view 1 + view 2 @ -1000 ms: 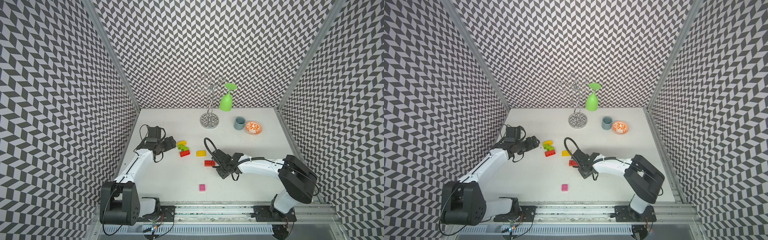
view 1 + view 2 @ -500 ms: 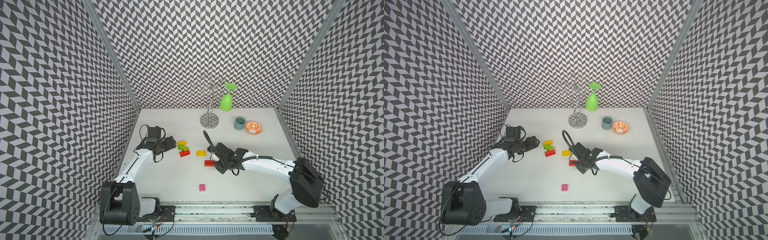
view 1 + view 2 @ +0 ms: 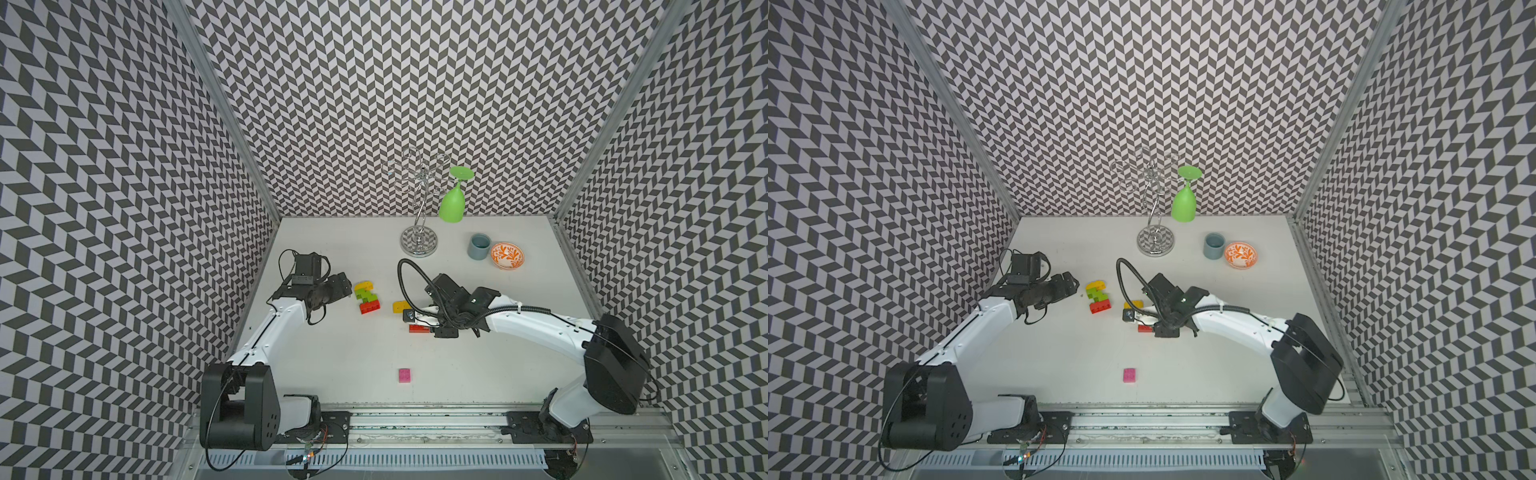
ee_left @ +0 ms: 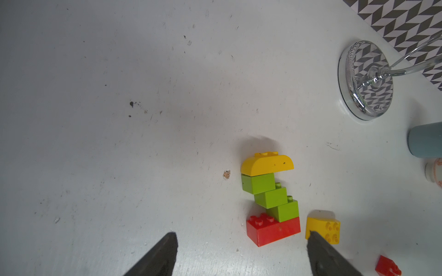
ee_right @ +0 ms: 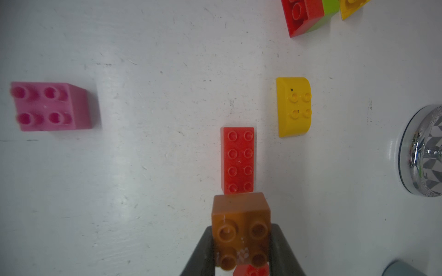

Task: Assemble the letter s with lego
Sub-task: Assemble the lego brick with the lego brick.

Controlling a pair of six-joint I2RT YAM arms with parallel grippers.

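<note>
Just past one end of the long red brick [image 5: 238, 160], right claw [image 5: 241, 243] grips the brown brick [image 5: 240, 215] by one half only, so it may pivot loose short of the stack [image 4: 270, 198]; left claw [image 4: 241, 235] open.

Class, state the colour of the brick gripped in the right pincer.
It is a brown brick, clearest in the right wrist view.

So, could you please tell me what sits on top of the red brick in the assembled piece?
Three lime green bricks climb from the red brick in steps, capped by a rounded yellow brick. The nearest green one covers some red studs; how many cannot be seen.
</note>
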